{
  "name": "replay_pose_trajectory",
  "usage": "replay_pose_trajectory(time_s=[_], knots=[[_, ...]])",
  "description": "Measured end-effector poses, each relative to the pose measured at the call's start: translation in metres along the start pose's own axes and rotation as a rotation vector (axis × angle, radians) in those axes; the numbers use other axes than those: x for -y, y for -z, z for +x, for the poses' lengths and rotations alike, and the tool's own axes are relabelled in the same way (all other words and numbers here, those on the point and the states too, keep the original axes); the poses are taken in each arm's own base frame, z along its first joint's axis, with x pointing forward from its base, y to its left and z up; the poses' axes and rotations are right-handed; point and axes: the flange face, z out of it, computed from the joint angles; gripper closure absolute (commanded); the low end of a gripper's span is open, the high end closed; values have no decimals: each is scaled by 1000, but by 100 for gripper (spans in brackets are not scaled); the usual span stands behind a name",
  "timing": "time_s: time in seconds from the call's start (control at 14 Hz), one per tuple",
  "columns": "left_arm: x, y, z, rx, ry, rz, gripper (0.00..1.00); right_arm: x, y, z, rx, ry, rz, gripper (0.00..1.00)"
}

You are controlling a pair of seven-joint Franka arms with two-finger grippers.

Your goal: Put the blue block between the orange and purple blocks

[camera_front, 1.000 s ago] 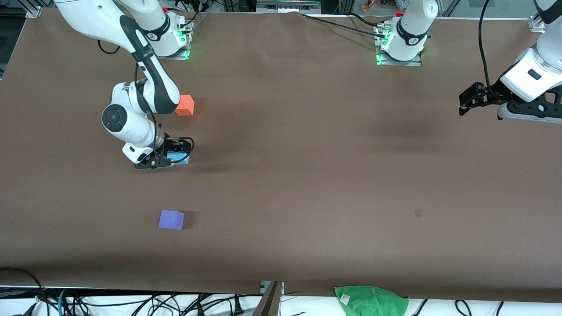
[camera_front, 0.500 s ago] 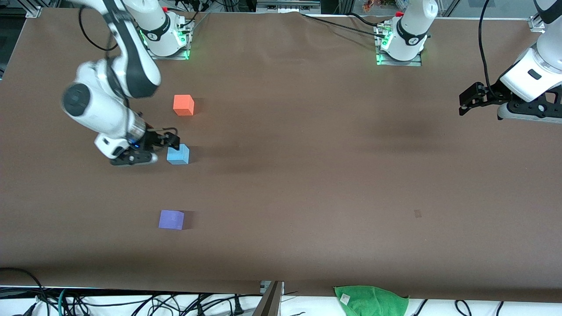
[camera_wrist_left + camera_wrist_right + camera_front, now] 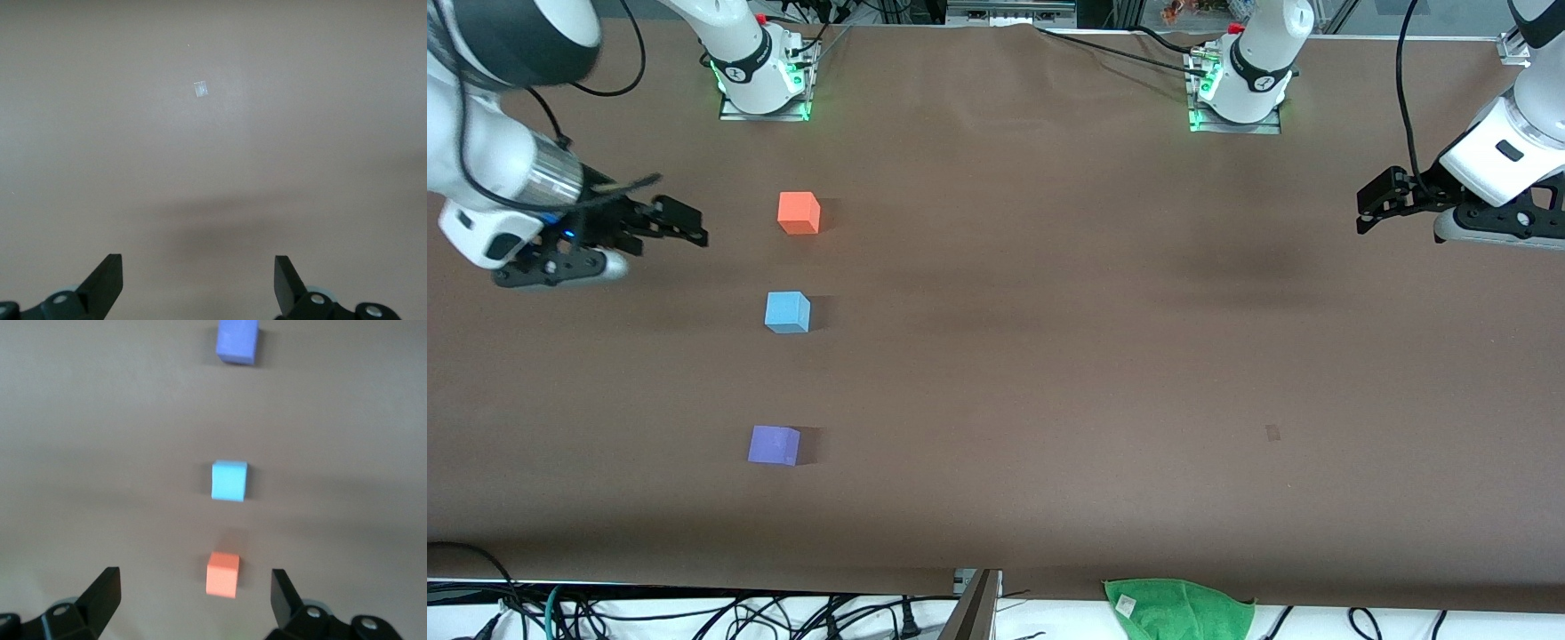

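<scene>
The blue block [image 3: 787,312] rests on the brown table, in line between the orange block [image 3: 799,213] and the purple block [image 3: 774,444]. The orange block is farther from the front camera and the purple block is nearer. My right gripper [image 3: 685,224] is open and empty, up over bare table toward the right arm's end, apart from all three blocks. Its wrist view shows the orange block [image 3: 223,574], the blue block [image 3: 229,480] and the purple block [image 3: 237,340] in a row past the open right gripper [image 3: 194,583]. My left gripper [image 3: 1368,212] waits open and empty over the left arm's end; it also shows in the left wrist view [image 3: 198,267].
A green cloth [image 3: 1178,606] lies at the table's front edge. Cables hang below that edge. A small pale mark [image 3: 200,89] is on the bare table under the left gripper. The two arm bases [image 3: 760,76] stand along the table's back edge.
My right gripper opened and let go of the blue block, then rose and drew away toward the right arm's end. The blue block stayed in place. The left arm has not moved.
</scene>
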Motion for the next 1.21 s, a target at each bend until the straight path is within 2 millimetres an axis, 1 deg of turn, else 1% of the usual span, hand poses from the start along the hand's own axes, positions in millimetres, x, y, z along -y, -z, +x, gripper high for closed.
replay_pose_trajectory(time_s=[0.14, 0.29, 0.43, 0.57, 0.71, 0.86, 1.0, 1.21], knots=[[0, 0, 0, 0, 0, 0, 0, -1, 18, -11, 3, 3, -12, 1], [0, 0, 0, 1, 0, 0, 0, -1, 37, -32, -17, 8, -16, 1], [0, 0, 0, 1, 0, 0, 0, -7, 46, -48, -45, 11, -48, 1], [0, 0, 0, 1, 0, 0, 0, -8, 40, -48, -74, 31, -82, 1], [0, 0, 0, 1, 1, 0, 0, -7, 30, -42, -77, 40, -97, 1], [0, 0, 0, 2, 1, 0, 0, -14, 26, -36, -74, 33, -102, 1], [0, 0, 0, 2, 1, 0, 0, -21, 27, -34, -77, 22, -101, 1], [0, 0, 0, 2, 1, 0, 0, -18, 36, -34, -97, 26, -101, 1]])
